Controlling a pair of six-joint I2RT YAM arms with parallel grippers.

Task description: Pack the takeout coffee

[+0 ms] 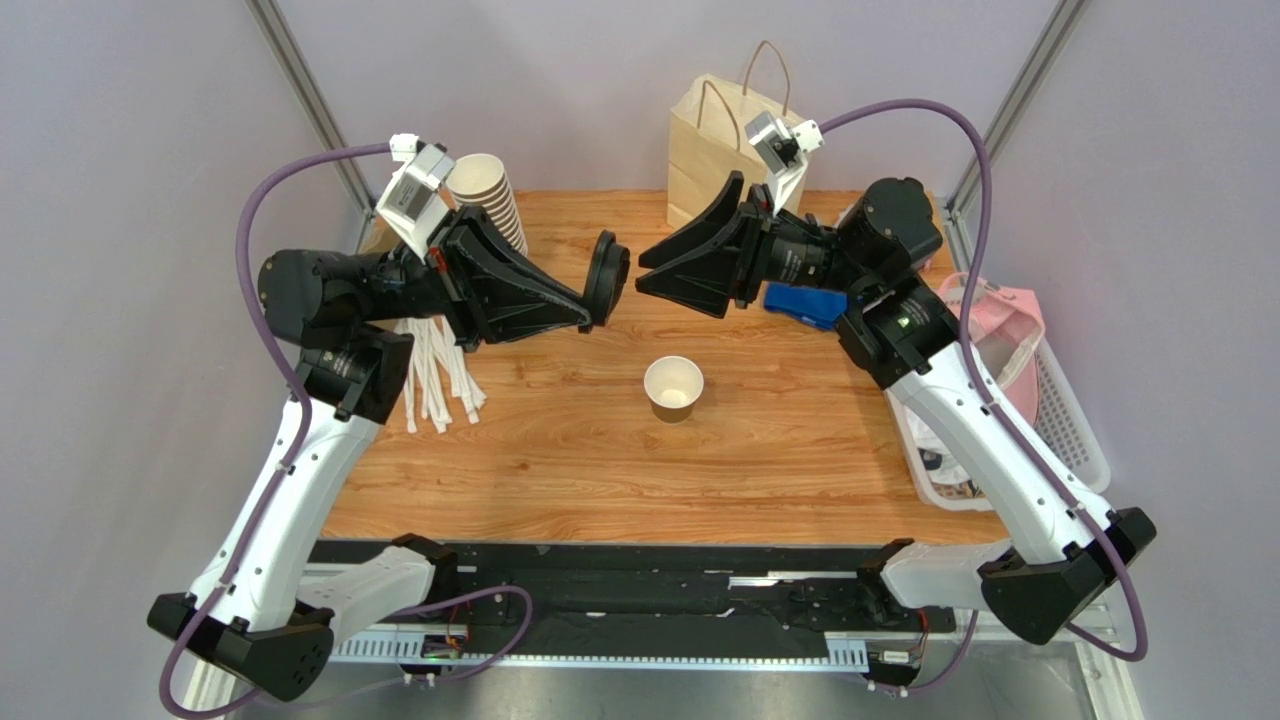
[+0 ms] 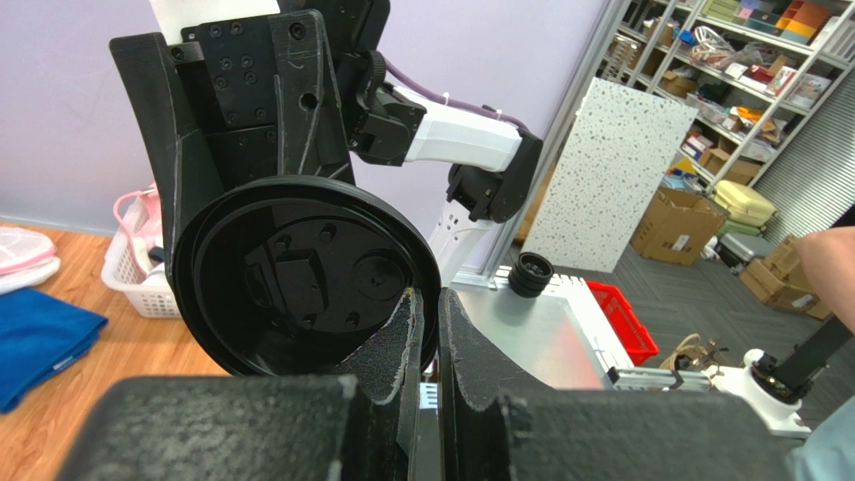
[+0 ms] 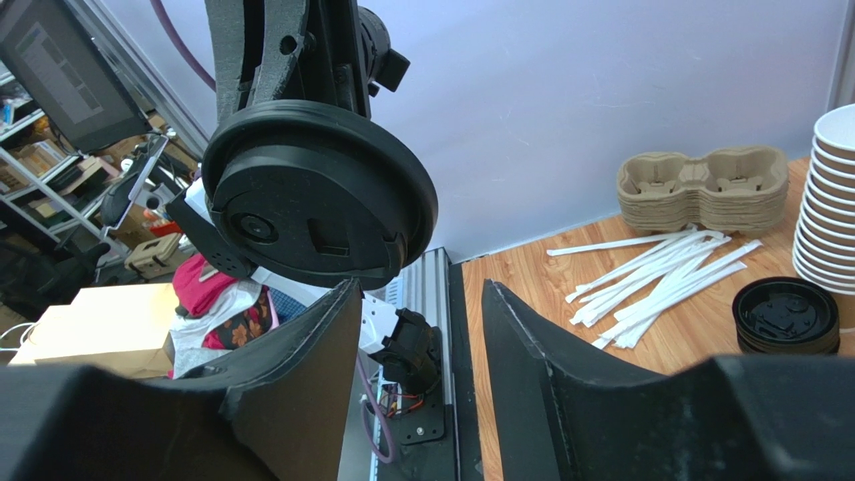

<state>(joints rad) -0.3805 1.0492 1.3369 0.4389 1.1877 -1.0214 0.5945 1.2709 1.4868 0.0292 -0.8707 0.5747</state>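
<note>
Near edge first: the table [image 1: 601, 480] is bare wood in front of both arm bases, so I have plenty of room there. The paper cup [image 1: 673, 386] stands upright mid-table with no lid on it. It has open wood all round and is well apart from every edge. The white stirrers [image 1: 439, 375] lie scattered toward the left edge, partly under my left arm. The white basket [image 1: 1037, 383] sits at the right edge beside my right arm; I cannot tell if it is on the table or off it.

Above and beyond the cup, the two pincers face each other in the air, near but apart. My left pincer [image 1: 585, 308] is clenched on the black lid [image 1: 607, 278], which is held upright. My right pincer [image 1: 646, 276] is released, jaws spread, nothing between them. The blue cloth [image 1: 804, 305] lies under the right wrist. Farther back, the cup stack [image 1: 489, 192] is at the far left and the paper bag [image 1: 736, 143] stands at the far edge.

View differences: the top view shows the lid edge-on only. The left wrist view shows the fingers [image 2: 396, 336] pinching its lower rim. The right wrist view shows the lid's face just past one spread finger, plus the loose lids [image 3: 786, 316] and pulp carriers [image 3: 702, 190], which the top view hides under my left arm. Only the top view shows the cup.
</note>
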